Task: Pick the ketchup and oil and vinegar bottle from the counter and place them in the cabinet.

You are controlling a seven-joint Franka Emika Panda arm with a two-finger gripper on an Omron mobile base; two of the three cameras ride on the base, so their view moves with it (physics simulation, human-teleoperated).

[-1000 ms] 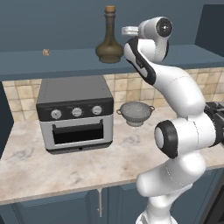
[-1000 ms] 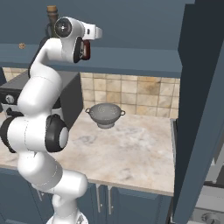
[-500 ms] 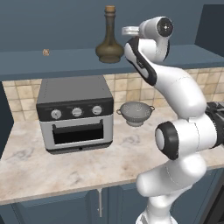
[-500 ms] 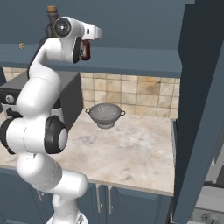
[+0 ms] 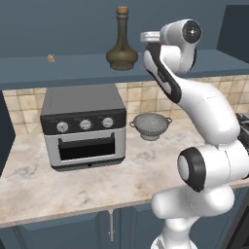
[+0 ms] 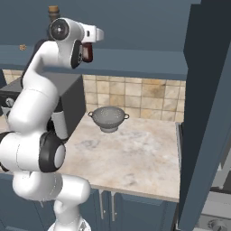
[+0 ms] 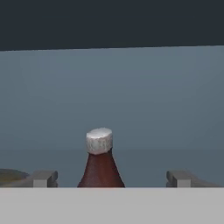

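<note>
Arm raised high, hand level with the cabinet shelf. Jaws spread wide: in the hand view one fingertip sits well left of the ketchup and the other well right of it, neither touching the bottle. Ketchup upright between them, white cap on top, dark red body below. In the right base view the ketchup shows as a dark red shape just beside the wrist, at the front edge of the cabinet shelf; whether its base rests on the shelf board I cannot tell.

Oil and vinegar bottle stands upright on the cabinet shelf, to the left of the hand in the left base view, cork on top, round belly on the board. Its cork peeks above the arm in the right base view. A small brown item lies further left on the same shelf, too small to identify.

On the surface below: a grey toaster oven with three knobs, door shut, against the tiled wall. Just right of it a metal colander, upright, nothing visible inside. Same colander seen from the other side, near the wall.
</note>
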